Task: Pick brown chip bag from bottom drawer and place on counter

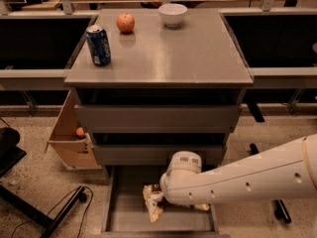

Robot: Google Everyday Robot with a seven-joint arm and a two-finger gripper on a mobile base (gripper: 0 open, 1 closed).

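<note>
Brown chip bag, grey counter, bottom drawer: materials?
Crumpled brown chip bag: likely thin foil or plastic film, creased, shiny cream end. Grey counter: smooth laminate or coated metal, slightly glossy, reflection under the red apple. Shallow grey bottom drawer: matte painted metal or plastic, unclear. The gripper is lifting the bag out of that drawer.

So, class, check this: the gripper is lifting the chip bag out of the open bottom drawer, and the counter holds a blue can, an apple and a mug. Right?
Not a mug: the camera view shows a white bowl on the counter with the blue can and apple. The gripper is lifting the brown chip bag out of the open bottom drawer.
</note>
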